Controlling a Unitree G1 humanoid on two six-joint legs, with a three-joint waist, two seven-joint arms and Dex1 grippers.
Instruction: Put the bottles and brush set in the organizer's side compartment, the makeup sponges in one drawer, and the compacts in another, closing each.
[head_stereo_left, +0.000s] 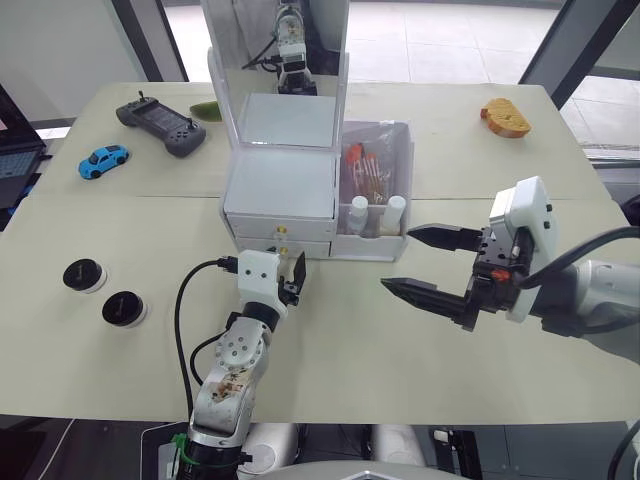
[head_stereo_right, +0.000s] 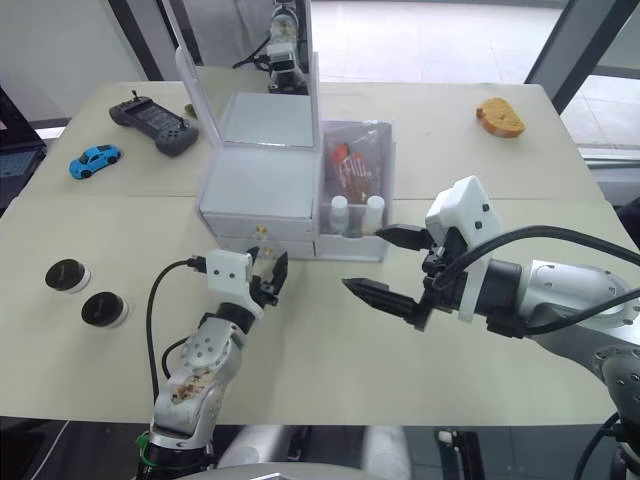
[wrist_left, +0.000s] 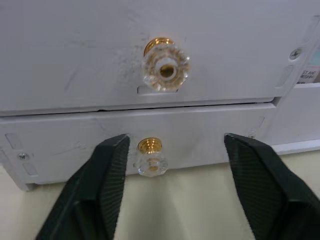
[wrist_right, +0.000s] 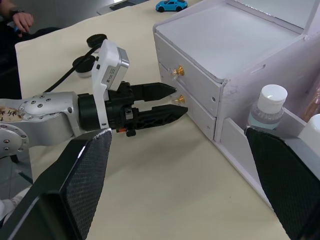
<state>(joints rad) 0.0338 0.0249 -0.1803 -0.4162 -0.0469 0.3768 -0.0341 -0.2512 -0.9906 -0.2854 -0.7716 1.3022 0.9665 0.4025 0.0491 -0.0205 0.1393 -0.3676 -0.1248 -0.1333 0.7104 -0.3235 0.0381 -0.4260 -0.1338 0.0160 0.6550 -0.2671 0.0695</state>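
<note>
Left eye view: table (head_stereo_left: 330, 350) carries organizer (head_stereo_left: 280, 190) near the middle, mirror lid upright, both drawers shut. Side compartment (head_stereo_left: 400, 200) on its right holds brush set (head_stereo_left: 365, 170) and two bottles (head_stereo_left: 377, 215). Right gripper (head_stereo_left: 432, 262) hangs wide open and empty just right of the compartment front. Left gripper (wrist_left: 172, 165) is open, empty, fingers either side of the lower knob (wrist_left: 150, 157), not touching it. Two compacts (head_stereo_left: 103, 292) sit near the table's left edge.
</note>
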